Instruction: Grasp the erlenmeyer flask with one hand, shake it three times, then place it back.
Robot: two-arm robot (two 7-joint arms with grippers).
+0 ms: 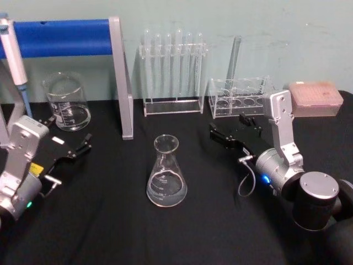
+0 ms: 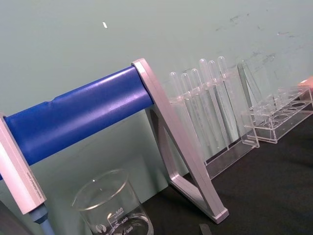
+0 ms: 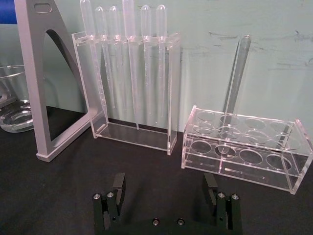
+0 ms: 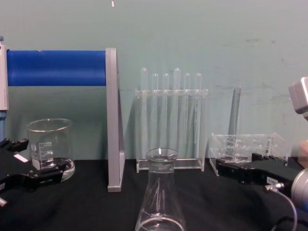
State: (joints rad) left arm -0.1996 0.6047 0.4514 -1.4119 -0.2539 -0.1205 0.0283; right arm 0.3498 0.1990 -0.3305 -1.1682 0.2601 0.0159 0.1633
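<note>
left gripper: black, fingers spread, nothing between them; low at the table's left side, just in front of the beaker. White tag on it in chest view, unreadable.
pipette: 1, hanging at the far left of the stand.
stand: 1, grey frame with a blue bar across the top.
beaker: 1, clear glass, back left under the blue bar. Printed scale; left wrist view reads 500, 400, 300.
erlenmeyer flask: 1, upright on the black table, centre, between the two grippers and well apart from both. Nothing touching it. Faint white graduations, digits not legible.
pipette rack: 1, clear acrylic, behind the flask against the wall; 6 plastic droppers upright in it (counted in right wrist view).
tube rack: 1, clear acrylic, right of the pipette rack; 1 glass test tube standing in it, other holes open.
right gripper: black, jaws wide apart, gripping nothing; hovers in front of the tube rack, right of the flask.
tip box: 1, pinkish, back right corner.
</note>
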